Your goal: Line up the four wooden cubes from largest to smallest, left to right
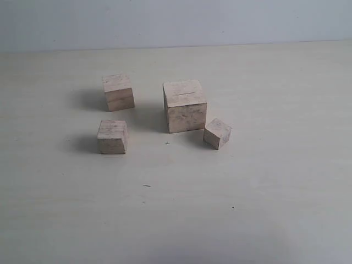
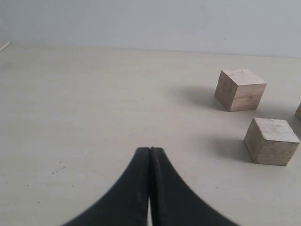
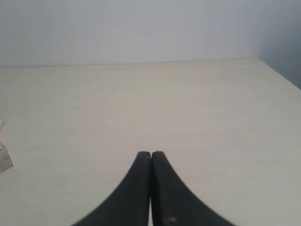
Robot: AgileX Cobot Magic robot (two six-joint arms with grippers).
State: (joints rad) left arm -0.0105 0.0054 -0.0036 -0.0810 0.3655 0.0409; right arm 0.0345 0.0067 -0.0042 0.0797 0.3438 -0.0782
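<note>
Four pale wooden cubes stand on the table in the exterior view. The large cube (image 1: 185,105), cracked on top, is in the middle. The small cube (image 1: 217,133) sits turned at its right front corner. One medium cube (image 1: 118,92) stands at the back left, the other medium cube (image 1: 112,137) in front of it. The left wrist view shows both medium cubes, the farther (image 2: 240,89) and the nearer (image 2: 271,141). My left gripper (image 2: 149,149) is shut on nothing, well short of them. My right gripper (image 3: 150,154) is shut over bare table. Neither arm appears in the exterior view.
The beige table (image 1: 264,192) runs back to a pale wall (image 1: 176,22). Its side edge (image 3: 280,73) shows in the right wrist view. Part of the small cube shows at that view's left border.
</note>
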